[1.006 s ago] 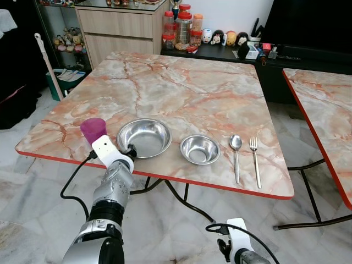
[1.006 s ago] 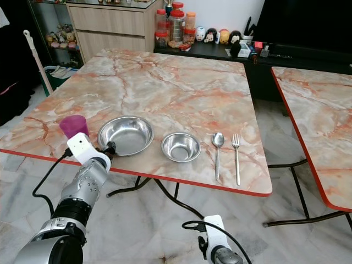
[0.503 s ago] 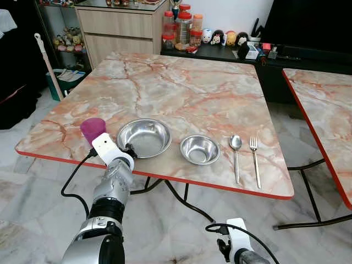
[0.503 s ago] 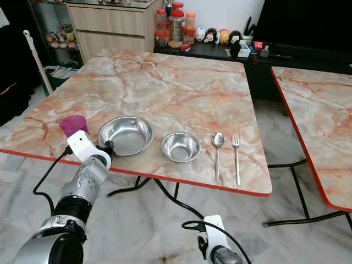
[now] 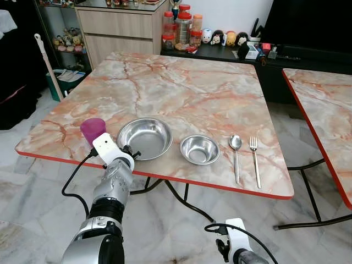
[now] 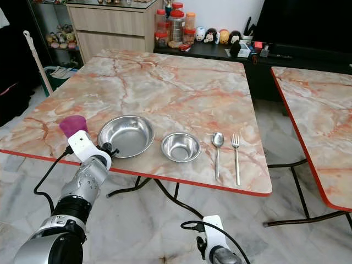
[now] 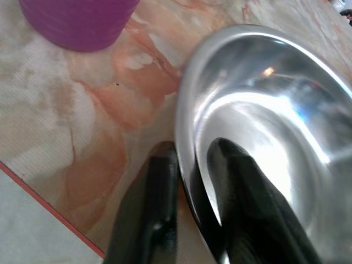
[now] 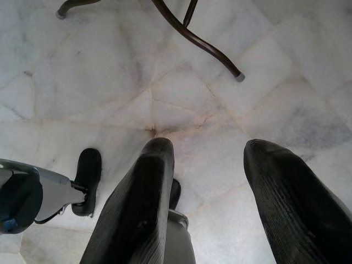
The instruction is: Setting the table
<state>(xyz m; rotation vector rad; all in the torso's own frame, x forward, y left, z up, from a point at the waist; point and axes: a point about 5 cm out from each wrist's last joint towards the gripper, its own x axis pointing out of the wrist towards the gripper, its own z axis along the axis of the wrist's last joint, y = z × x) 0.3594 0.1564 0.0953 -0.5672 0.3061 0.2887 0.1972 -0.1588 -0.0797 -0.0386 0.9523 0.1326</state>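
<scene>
**Gripping the large bowl's rim: near edge of marble table**

Laid in a row along the near edge of the marble table (image 5: 187, 88), from the robot's left: purple cup (image 5: 93, 130), large steel bowl (image 5: 145, 138), small steel bowl (image 5: 199, 149), spoon (image 5: 235, 148), fork (image 5: 254, 158). Both bowls empty; cup interior not readable. Cup just beside large bowl, apart from it; spoon and fork parallel, handles toward the near edge.

Left gripper (image 7: 192, 165) at the large bowl's near left rim, narrowed on it: one black finger (image 7: 157, 203) outside on the marble, the other inside the bowl, rim between them. White wrist housing just in front of the cup, partly covering it.

Right gripper (image 8: 206, 181) low beside the body, fingers spread wide, nothing held; pale marble floor (image 8: 110, 82) and a dark table leg (image 8: 198, 38) beneath.

Surroundings: second marble table (image 5: 324, 110) on the right, well apart; wooden cabinet (image 5: 118, 30) beyond the far edge; jars (image 5: 181, 27) and small figurines (image 5: 223, 37) on a dark low unit; mop handle (image 5: 47, 63) leaning at far left.
</scene>
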